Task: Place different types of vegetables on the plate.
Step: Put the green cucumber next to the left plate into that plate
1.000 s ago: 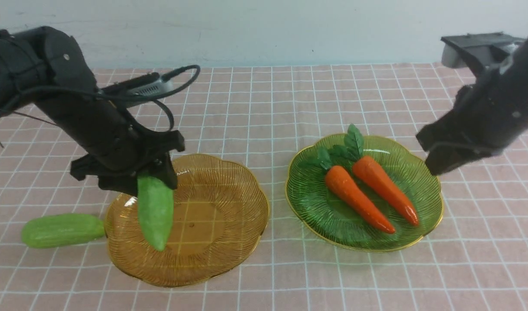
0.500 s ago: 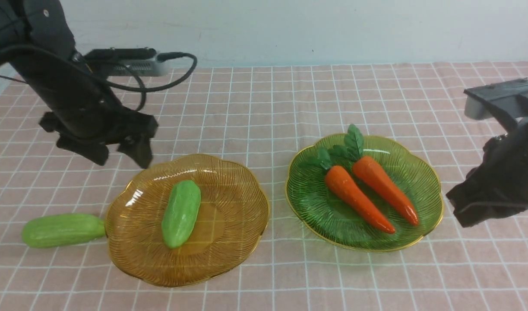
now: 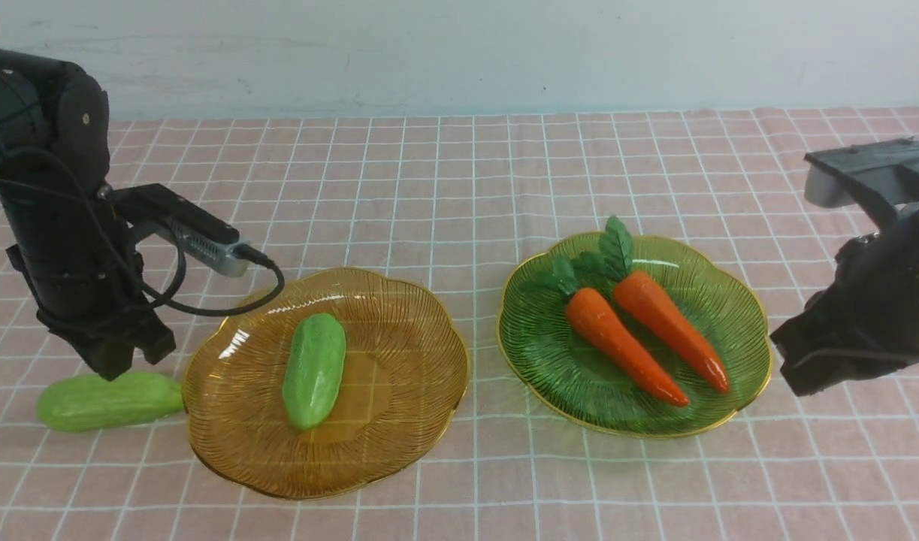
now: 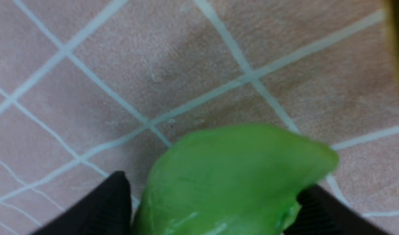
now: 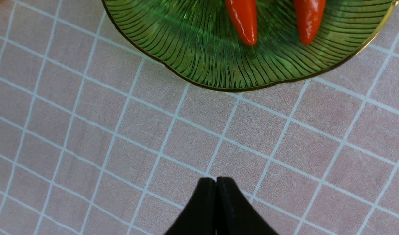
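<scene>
Left end effector: your jaws stand wide, straddling the stubby light-green plastic cucumber on the pink checked tabletop, just beside the amber glass plate.
Amber plate: carries a second light-green cucumber.
Green glass plate: glossy orange toy carrot beside a second carrot.
Right end effector: your jaws are closed, empty, near the green plate.

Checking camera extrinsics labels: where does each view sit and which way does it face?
Front: robot's side, between the arms, facing forward over cloth, amber plate, green plate; left arm and right arm at the edges.
Left wrist: on the left arm, looking down close at the loose cucumber; left gripper jaws astride it.
Right wrist: on the right arm, looking down at cloth and the carrots' tips; right gripper jaws shut.
Shared: front and right wrist both show green plate and carrots.
</scene>
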